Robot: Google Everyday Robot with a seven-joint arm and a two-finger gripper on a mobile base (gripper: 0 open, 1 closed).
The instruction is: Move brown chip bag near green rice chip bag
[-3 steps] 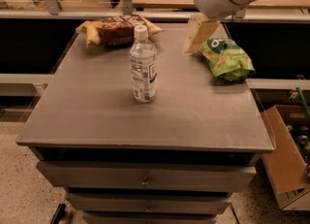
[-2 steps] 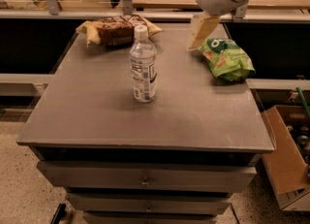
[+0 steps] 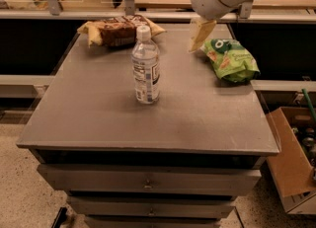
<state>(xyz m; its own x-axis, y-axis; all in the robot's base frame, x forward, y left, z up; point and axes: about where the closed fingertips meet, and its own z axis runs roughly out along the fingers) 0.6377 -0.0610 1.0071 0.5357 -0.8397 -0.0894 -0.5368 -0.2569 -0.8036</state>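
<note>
Gripper [image 3: 200, 34] beside green rice chip bag [image 3: 231, 59]; brown chip bag [image 3: 120, 30] apart.

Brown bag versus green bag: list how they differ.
The brown bag is dark with tan ends; the green bag is bright lime. The brown bag lies back left on the table, the green bag back right. The gripper hangs beside the green bag, apart from the brown bag. Both lie flat.
</note>
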